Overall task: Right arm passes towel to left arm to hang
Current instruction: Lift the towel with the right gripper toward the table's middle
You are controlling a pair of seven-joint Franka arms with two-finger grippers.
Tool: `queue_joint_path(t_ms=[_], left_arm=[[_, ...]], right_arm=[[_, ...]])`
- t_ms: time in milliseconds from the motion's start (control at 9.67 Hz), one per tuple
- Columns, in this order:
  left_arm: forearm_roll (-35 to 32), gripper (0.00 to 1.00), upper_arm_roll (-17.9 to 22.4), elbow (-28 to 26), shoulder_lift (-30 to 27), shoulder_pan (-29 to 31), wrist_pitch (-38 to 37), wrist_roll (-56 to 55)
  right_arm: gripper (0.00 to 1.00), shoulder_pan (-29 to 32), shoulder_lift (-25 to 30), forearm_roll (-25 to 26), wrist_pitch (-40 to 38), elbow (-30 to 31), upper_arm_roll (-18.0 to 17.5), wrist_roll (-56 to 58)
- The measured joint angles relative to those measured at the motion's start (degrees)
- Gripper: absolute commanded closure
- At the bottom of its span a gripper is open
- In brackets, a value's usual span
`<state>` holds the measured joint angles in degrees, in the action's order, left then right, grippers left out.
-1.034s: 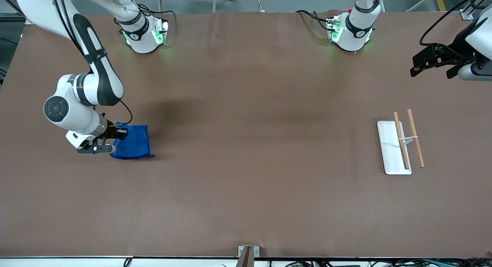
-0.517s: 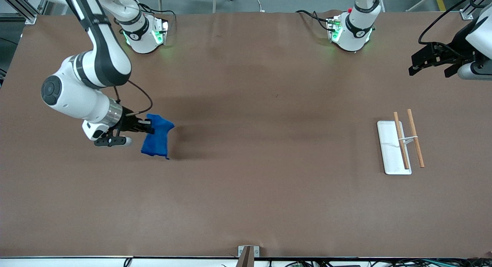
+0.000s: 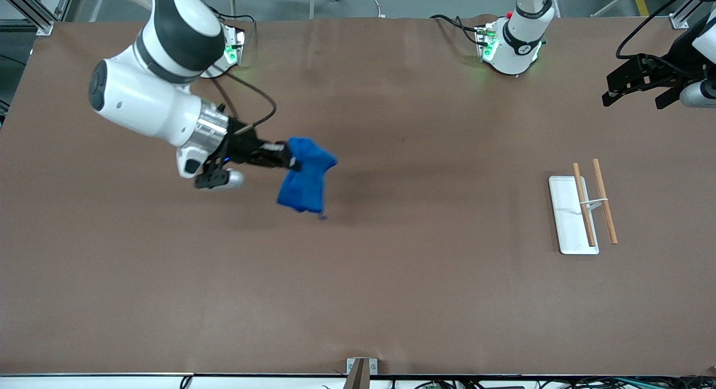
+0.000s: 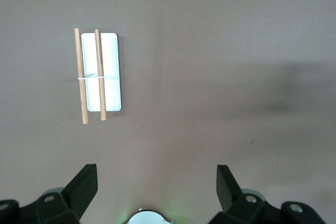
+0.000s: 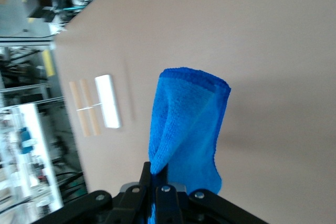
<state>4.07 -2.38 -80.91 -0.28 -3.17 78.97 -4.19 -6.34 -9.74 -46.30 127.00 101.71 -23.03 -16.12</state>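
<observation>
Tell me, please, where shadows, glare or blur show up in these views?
Front view: the towel held by the right gripper looks soft-edged, with a faint shadow on the table under it. Left wrist view: the white tray glares brightly. Right wrist view: the room past the table edge is washed out and blurred.

Even, soft overhead light falls on the brown table (image 3: 391, 277), with no glare. A faint broad shadow lies on the table beneath the lifted blue towel (image 3: 303, 179), whose hanging edge looks slightly motion-blurred. Green lamps glow at both arm bases. In the right wrist view, the room past the table's edge is overexposed and out of focus.
</observation>
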Motion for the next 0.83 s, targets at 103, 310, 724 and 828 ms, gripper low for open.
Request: queue_joint_path(t_ms=[103, 310, 724, 828], left_arm=[[0.11, 0.00, -0.23, 0.00, 0.24, -0.07, -0.05, 0.17], [4.87, 0.00, -0.29, -0.11, 0.65, 0.04, -1.37, 1.89], [24.29, 0.00, 0.42, -1.14, 2.67, 2.26, -7.34, 5.37], [31.15, 0.00, 0.43, -2.59, 3.78, 3.81, -8.46, 5.37]], right_arm=[[1.00, -0.29, -0.33, -5.03, 1.73, -0.05, -2.02, -0.08], [1.00, -0.84, -1.65, -16.15, 5.55, -0.13, -6.16, 0.10], [1.00, -1.31, -2.65, -39.30, 14.19, -0.34, -13.31, 10.08], [1.00, -1.33, -2.71, -44.08, 14.16, -0.37, -13.49, 14.47]])
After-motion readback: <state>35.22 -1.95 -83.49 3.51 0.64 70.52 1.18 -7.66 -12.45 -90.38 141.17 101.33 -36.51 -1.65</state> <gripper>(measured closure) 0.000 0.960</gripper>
